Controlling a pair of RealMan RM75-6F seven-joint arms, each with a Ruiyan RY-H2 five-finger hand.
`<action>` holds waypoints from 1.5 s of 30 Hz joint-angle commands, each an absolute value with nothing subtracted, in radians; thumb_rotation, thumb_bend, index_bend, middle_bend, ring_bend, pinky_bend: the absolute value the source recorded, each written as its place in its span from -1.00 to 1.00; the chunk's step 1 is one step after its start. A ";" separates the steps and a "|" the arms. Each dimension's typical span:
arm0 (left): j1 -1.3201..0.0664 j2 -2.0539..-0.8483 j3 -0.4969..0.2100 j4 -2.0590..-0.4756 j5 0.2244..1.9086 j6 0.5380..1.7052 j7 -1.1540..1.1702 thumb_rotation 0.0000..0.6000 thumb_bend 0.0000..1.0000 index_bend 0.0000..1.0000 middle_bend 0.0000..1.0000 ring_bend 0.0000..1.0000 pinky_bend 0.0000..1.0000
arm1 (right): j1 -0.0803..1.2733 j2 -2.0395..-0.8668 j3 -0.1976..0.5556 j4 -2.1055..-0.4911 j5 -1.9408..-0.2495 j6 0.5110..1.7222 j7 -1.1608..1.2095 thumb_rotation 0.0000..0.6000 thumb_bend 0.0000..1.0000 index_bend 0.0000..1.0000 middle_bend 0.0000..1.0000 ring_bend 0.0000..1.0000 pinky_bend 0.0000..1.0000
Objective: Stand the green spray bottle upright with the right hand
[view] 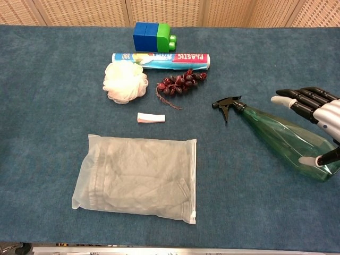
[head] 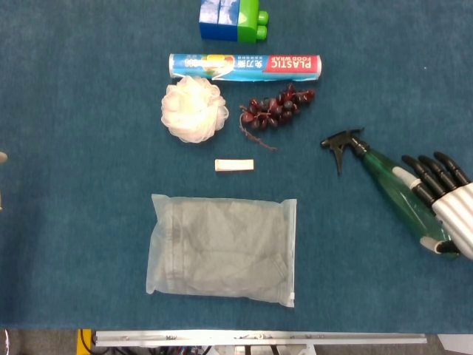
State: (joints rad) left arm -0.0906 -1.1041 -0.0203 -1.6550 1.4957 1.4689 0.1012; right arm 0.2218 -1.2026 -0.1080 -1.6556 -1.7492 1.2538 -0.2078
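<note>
Fingers (view: 289, 100) of my right hand (head: 442, 201) are spreading open over the green spray bottle (head: 395, 191), which is lying on its side near the table's (head: 89, 222) right edge, black nozzle pointing left. I am aiming to wrap the wide body before tipping the base down.

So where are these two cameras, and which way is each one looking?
Head view: high up, looking almost straight down on the table; the right robot hand shows, over the green spray bottle, and fingertips of the left at the left edge.
Chest view: lower, looking forward across the table to a wicker wall; same robot hand.
Both share every tabletop item.
</note>
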 commanded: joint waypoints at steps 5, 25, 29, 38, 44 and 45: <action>-0.088 -1.098 -0.020 -1.664 1.502 1.477 0.098 1.00 0.20 -0.37 0.14 0.08 0.92 | 0.239 -1.211 -0.112 -1.661 -1.724 1.204 -0.245 1.00 -1.00 -1.00 -1.00 -1.00 -0.96; -0.084 -1.084 -0.023 -1.678 1.509 1.487 0.083 1.00 0.20 -0.37 0.14 0.08 0.92 | 0.255 -1.244 -0.086 -1.599 -1.640 1.169 -0.282 1.00 -1.00 -1.00 -1.00 -1.00 -0.96; -0.083 -1.082 -0.023 -1.679 1.511 1.489 0.082 1.00 0.20 -0.37 0.14 0.08 0.92 | 0.252 -1.241 -0.079 -1.586 -1.623 1.176 -0.289 1.00 -1.00 -1.00 -1.00 -1.00 -0.96; -0.080 -1.079 -0.024 -1.683 1.514 1.495 0.081 1.00 0.20 -0.37 0.14 0.08 0.92 | 0.248 -1.224 -0.055 -1.571 -1.582 1.194 -0.311 1.00 -1.00 -1.00 -1.00 -1.00 -0.96; -0.081 -1.080 -0.025 -1.681 1.511 1.492 0.083 1.00 0.20 -0.37 0.14 0.08 0.92 | 0.244 -1.215 -0.043 -1.567 -1.560 1.205 -0.321 1.00 -1.00 -1.00 -1.00 -1.00 -0.96; -0.081 -1.080 -0.025 -1.681 1.511 1.492 0.083 1.00 0.20 -0.37 0.14 0.08 0.92 | 0.244 -1.214 -0.042 -1.566 -1.557 1.207 -0.323 1.00 -1.00 -1.00 -1.00 -1.00 -0.96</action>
